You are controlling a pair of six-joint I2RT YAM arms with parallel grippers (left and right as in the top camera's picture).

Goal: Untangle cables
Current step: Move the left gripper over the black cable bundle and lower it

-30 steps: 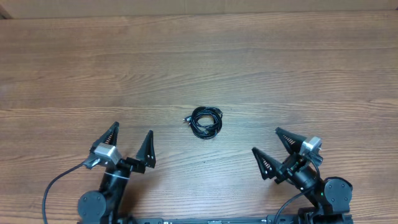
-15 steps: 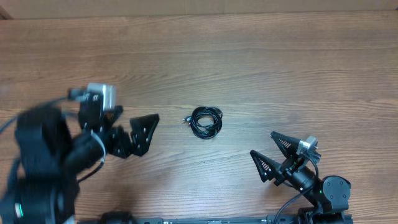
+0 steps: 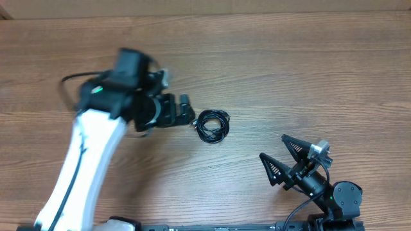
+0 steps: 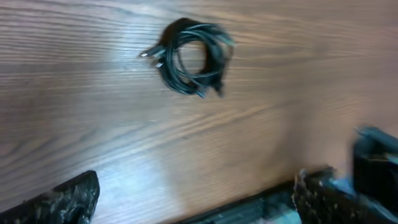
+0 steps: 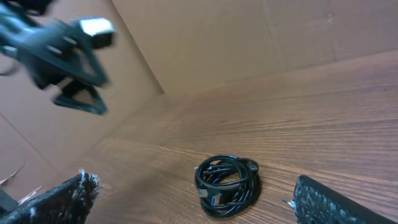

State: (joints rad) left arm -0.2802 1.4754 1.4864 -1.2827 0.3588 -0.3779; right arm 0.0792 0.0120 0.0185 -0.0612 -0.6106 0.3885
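A small coil of tangled black cables [image 3: 212, 125] lies on the wooden table [image 3: 289, 70] near its middle. It also shows in the left wrist view [image 4: 191, 57] and in the right wrist view [image 5: 228, 185], where a blue-tipped plug sticks out. My left gripper [image 3: 185, 110] hovers just left of the coil, blurred by motion. It is open and empty, with the fingers wide apart in the left wrist view [image 4: 196, 202]. My right gripper [image 3: 273, 146] is open and empty near the front right, pointing toward the coil, which lies ahead between its fingers [image 5: 199, 205].
Cardboard walls [image 5: 249, 37] stand behind the far edge of the table. The left arm [image 5: 65, 50] hangs in the air at the upper left of the right wrist view. The robot bases sit at the front edge [image 3: 218, 226].
My left arm has swung up from the front left and reached forward and right, ending just left of the cable coil. The right arm has hardly moved. The coil has not moved.
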